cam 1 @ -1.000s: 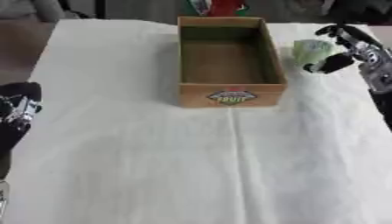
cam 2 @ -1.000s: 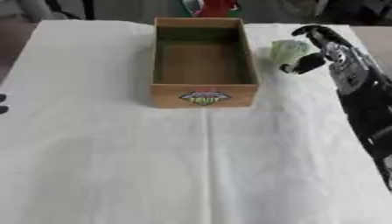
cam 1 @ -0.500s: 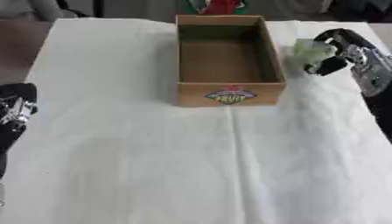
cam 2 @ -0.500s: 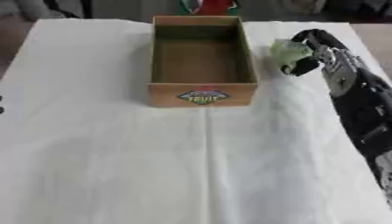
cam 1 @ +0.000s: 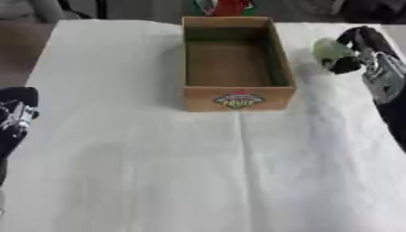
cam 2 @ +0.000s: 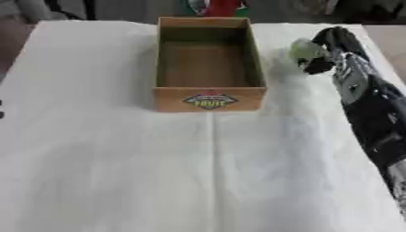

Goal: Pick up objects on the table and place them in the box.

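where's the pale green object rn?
Pale green object sits in the right hand, right of the box, near its far end.

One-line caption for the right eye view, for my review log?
Right hand holds a pale green object just right of the empty wooden box on the white cloth.

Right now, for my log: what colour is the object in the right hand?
Pale green object, best in the left eye view.
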Controlling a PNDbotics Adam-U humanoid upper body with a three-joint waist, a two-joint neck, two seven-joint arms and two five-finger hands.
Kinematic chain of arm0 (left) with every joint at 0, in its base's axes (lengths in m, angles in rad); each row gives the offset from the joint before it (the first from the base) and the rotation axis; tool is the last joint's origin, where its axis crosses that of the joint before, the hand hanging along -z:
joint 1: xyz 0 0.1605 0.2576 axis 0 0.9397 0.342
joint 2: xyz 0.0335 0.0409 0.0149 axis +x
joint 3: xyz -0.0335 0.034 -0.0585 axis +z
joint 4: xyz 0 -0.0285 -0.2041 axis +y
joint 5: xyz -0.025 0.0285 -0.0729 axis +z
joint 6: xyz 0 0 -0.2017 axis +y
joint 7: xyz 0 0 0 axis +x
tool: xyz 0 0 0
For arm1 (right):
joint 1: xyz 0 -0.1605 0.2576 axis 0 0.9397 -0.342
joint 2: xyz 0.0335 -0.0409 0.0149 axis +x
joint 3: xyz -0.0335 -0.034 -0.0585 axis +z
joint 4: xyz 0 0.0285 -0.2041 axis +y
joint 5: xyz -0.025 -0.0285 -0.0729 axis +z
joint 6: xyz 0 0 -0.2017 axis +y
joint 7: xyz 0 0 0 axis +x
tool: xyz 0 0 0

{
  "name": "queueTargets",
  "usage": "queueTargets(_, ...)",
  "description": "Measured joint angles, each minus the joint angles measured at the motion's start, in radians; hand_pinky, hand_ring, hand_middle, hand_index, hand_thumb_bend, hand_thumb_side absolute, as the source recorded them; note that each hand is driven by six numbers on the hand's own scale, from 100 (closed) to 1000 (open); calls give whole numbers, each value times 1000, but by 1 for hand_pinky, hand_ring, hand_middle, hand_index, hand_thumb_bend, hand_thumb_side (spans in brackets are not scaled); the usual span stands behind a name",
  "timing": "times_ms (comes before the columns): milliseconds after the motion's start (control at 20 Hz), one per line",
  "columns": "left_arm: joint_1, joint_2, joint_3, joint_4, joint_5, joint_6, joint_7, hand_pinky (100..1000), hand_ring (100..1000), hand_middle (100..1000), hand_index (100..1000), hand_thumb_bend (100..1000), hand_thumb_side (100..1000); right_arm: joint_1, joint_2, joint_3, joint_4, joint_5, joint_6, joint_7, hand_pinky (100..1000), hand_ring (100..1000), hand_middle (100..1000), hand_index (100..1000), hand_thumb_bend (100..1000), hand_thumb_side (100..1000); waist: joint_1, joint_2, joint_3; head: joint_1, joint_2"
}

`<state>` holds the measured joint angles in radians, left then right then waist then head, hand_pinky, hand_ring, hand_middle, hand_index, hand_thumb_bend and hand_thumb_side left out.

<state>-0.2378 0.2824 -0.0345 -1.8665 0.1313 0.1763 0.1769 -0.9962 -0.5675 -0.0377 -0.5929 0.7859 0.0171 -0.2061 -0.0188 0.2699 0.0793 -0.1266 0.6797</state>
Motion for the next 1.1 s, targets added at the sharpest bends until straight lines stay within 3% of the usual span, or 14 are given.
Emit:
queueTargets(200, 1, 0, 0, 0, 0, 0, 0, 723, 725, 651, 677, 382, 378, 2, 0, 2, -45, -41, -8, -77, 239, 451, 473, 507, 307, 100, 0, -6, -6, 0, 0)
queueTargets(400, 2, 0, 0, 0, 0, 0, 0, 723, 725, 651, 677, 382, 378, -10, 0, 28, -137, -90, -27, -92, 253, 461, 480, 524, 321, 100, -3, -11, -6, 1, 0)
queueTargets(450, 2, 0, 0, 0, 0, 0, 0, 723, 725, 651, 677, 382, 378, -16, 0, 38, -165, -97, -34, -85, 254, 462, 480, 526, 322, 100, -3, -12, -6, 1, 0)
queueTargets(500, 2, 0, 0, 0, 0, 0, 0, 723, 725, 651, 677, 386, 376, -21, 1, 49, -192, -104, -42, -75, 261, 466, 483, 538, 378, 100, -5, -13, -5, 2, 0)
queueTargets(550, 2, 0, 0, 0, 0, 0, 0, 723, 725, 651, 677, 383, 378, -30, 5, 60, -218, -109, -50, -63, 261, 466, 484, 538, 325, 100, -6, -13, -4, 2, 0)
queueTargets(750, 2, -1, 0, 0, 0, 0, 0, 723, 725, 650, 677, 384, 377, -62, 50, 106, -292, -111, -87, 5, 284, 483, 499, 561, 335, 100, -6, -14, 10, 1, 0)
queueTargets(1100, -5, -2, -7, 0, 1, -1, -7, 723, 725, 650, 677, 386, 377, -92, 155, 156, -314, -77, -155, 120, 311, 502, 512, 592, 344, 100, -4, -13, 43, -13, -4)
